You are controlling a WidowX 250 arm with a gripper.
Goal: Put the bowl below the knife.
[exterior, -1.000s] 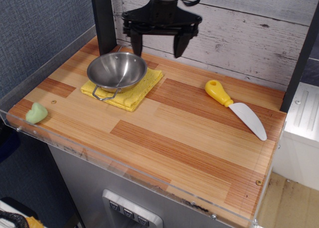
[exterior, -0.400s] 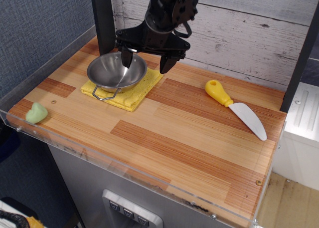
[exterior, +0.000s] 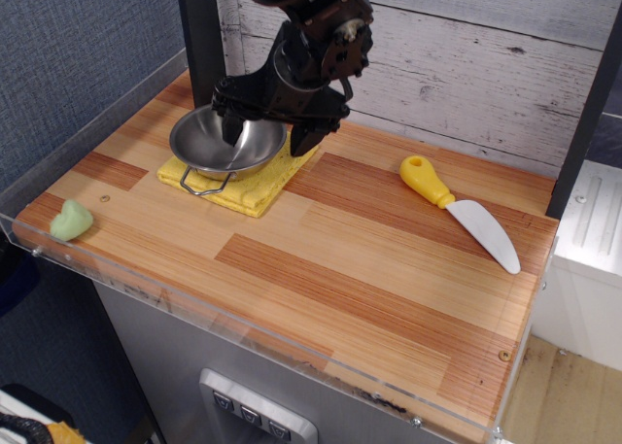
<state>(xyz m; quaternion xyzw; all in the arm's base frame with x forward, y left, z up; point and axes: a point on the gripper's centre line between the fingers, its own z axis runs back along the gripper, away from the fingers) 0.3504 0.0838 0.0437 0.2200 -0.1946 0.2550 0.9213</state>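
Fingers (exterior: 233,130) spread wide, gripping nothing: one black tip dips inside the bowl (exterior: 216,145) near its middle, the other (exterior: 301,139) sits outside the rim, over the yellow cloth (exterior: 255,187). So the gripper (exterior: 267,133) straddles the bowl's right rim; can't tell if either tip touches metal.

Bowl: shiny steel, upright, nothing in it apart from that finger tip. It sits on the folded cloth at the back-left of the counter (exterior: 321,269), w/ a wire loop handle (exterior: 202,184) sticking out toward the front over the cloth.

Knife (exterior: 459,211) lies flat on the right side, well apart from the bowl, yellow handle toward the back-left, white blade pointing front-right. Bare wood between bowl and knife and in front of the knife.

Small pale-green lump (exterior: 71,220) near the front-left corner, by the clear edge guard (exterior: 243,339). Dark post (exterior: 201,38) stands right behind the bowl, against the white plank wall (exterior: 486,65).
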